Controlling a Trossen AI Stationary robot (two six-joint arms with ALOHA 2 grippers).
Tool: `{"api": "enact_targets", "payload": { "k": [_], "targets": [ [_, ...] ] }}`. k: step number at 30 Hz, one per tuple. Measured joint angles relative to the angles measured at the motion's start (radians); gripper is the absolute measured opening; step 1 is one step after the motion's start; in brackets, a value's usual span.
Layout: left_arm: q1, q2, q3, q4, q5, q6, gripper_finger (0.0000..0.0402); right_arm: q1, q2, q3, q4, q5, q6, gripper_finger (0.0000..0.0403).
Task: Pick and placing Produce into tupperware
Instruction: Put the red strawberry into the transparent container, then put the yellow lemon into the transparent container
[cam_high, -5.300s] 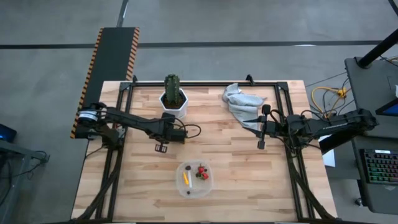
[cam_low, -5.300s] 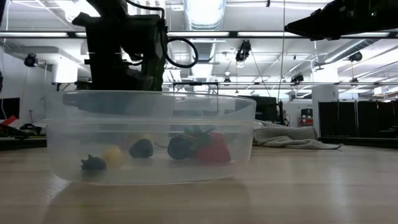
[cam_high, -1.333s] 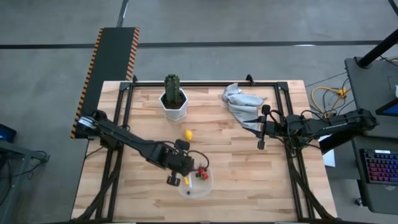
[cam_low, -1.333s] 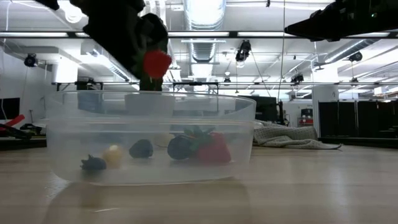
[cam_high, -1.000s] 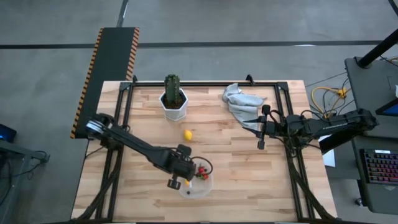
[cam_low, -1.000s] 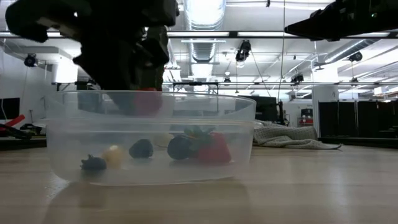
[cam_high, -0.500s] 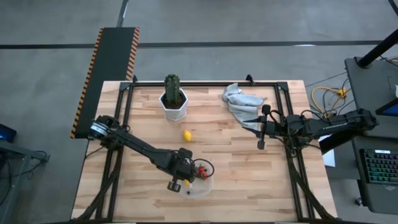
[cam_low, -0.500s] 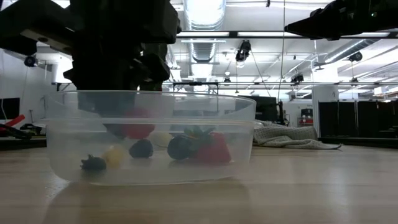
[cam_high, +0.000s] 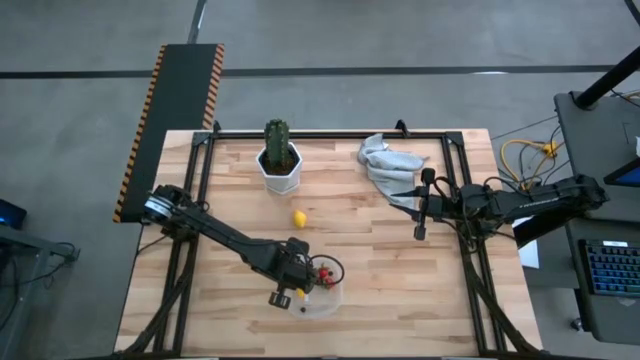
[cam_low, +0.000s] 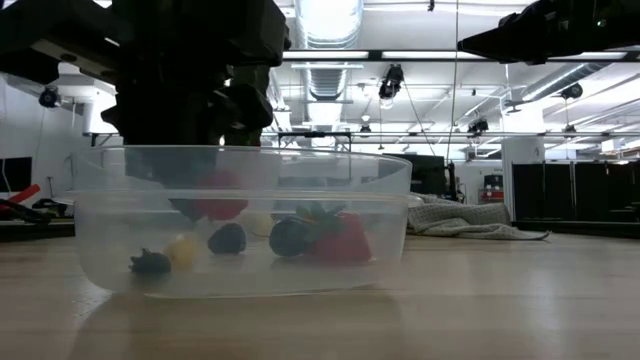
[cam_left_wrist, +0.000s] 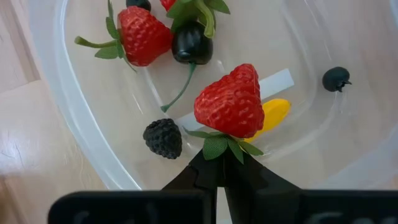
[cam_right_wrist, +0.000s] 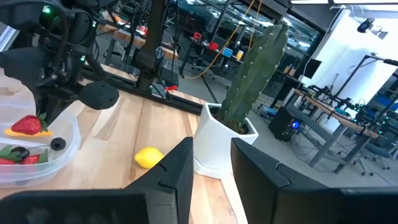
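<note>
My left gripper (cam_high: 300, 287) reaches down into the tupperware (cam_high: 322, 303), a clear shallow container near the table's front edge, and is shut on a red strawberry (cam_left_wrist: 230, 102). Inside lie a second strawberry (cam_left_wrist: 144, 36), dark berries (cam_left_wrist: 191, 45), a blackberry (cam_left_wrist: 163, 138), a blueberry (cam_left_wrist: 336, 78) and an orange sliver (cam_left_wrist: 275, 114). A yellow lemon (cam_high: 299, 218) rests on the table beyond the tupperware. My right gripper (cam_high: 422, 205) waits open above the table's right part, holding nothing. My left gripper pinches the strawberry's green leafy top (cam_left_wrist: 217, 146) between its two fingertips. The fingers come steeply from above. The strawberry (cam_low: 222, 197) sits below the tupperware's rim, its red tip pointing away from the fingers, clear of the bottom and of the other pieces.
A tall green cactus in a white pot (cam_high: 279, 155) stands at the table's far side, left of the middle. A crumpled grey cloth (cam_high: 385, 162) lies at the far right. Bare wooden tabletop (cam_high: 380, 270) stretches between the tupperware and the right arm.
My left gripper has sunk with the strawberry from the tupperware's rim down into it, staying shut. The strawberry now hangs lower inside the container. The right arm has kept still.
</note>
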Motion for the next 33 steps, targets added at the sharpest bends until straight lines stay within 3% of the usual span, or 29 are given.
{"api": "enact_targets", "payload": {
  "k": [10, 22, 33],
  "targets": [
    [0.004, 0.000, 0.000, 0.000, 0.000, 0.000, 0.0001, 0.000, 0.000, 0.000, 0.000, 0.000, 0.002, 0.0100],
    [0.006, 0.000, 0.000, 0.000, 0.000, 0.000, 0.0047, 0.000, 0.000, 0.000, 0.002, 0.000, 0.002, 0.0100],
    [0.014, -0.040, 0.000, -0.004, -0.032, 0.005, 0.0051, 0.000, 0.000, 0.000, 0.009, 0.000, 0.001, 0.0100]
  ]
}}
